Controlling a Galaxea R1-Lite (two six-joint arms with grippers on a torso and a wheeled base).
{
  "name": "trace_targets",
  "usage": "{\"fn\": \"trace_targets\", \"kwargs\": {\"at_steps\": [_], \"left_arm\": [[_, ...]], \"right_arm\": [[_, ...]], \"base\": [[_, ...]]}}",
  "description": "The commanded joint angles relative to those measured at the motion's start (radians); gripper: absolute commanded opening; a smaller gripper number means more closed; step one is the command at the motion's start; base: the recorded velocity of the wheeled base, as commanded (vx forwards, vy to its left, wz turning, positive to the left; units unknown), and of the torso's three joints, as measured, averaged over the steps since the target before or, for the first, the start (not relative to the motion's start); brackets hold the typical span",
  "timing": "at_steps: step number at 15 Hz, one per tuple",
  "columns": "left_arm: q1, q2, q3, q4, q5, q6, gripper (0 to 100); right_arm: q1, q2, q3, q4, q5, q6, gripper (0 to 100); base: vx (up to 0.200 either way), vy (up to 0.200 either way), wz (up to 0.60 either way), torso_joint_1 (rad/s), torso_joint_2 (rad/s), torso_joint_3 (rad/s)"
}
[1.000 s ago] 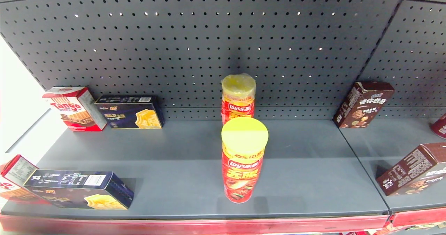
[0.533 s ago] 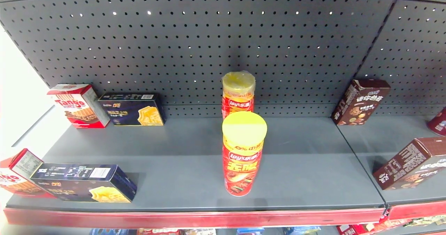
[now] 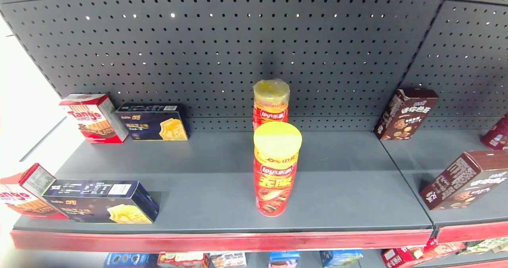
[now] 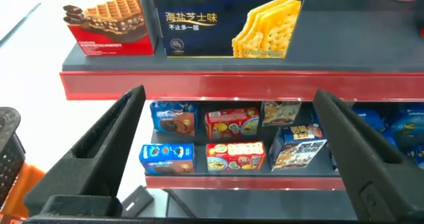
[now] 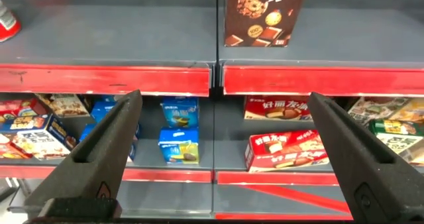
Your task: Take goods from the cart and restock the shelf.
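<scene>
On the grey shelf (image 3: pixel 198 204) two red crisp cans with yellow lids stand upright in the middle, one at the front (image 3: pixel 276 172) and one at the back (image 3: pixel 271 101). Both my grippers hang in front of the shelf's red front edge, lower than its board. My left gripper (image 4: pixel 228 95) is open and holds nothing, facing a red wafer box (image 4: pixel 106 18) and a dark blue cracker box (image 4: pixel 228 22). The right gripper (image 5: pixel 224 97) is open too, below a brown cookie box (image 5: pixel 264 15).
Wafer box (image 3: pixel 93 117) and cracker box (image 3: pixel 152 122) stand at the back left, another pair (image 3: pixel 101 202) at the front left. Brown boxes (image 3: pixel 405 113) (image 3: pixel 462 180) are on the right. A lower shelf holds several small packs (image 4: pixel 232 141). A black mesh thing (image 4: pixel 8 151) is beside the left gripper.
The whole head picture has shifted: the shelf sits a little farther off and the lower shelf's goods have come into view. The goods on the shelf have not moved.
</scene>
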Motion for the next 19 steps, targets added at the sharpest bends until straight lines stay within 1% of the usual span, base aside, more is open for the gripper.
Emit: {"fn": "trace_targets", "kwargs": {"at_steps": [1,19], "left_arm": [[0.001,0.001,0.001,-0.001,0.000,-0.001,100],[0.002,0.001,0.001,-0.002,0.003,-0.001,100]], "right_arm": [[0.001,0.002,0.000,0.000,0.001,-0.001,100],[0.001,0.002,0.000,0.000,0.002,-0.001,100]], "base": [[0.000,0.000,0.00,0.000,0.00,0.000],[0.000,0.000,0.00,0.000,0.00,0.000]]}}
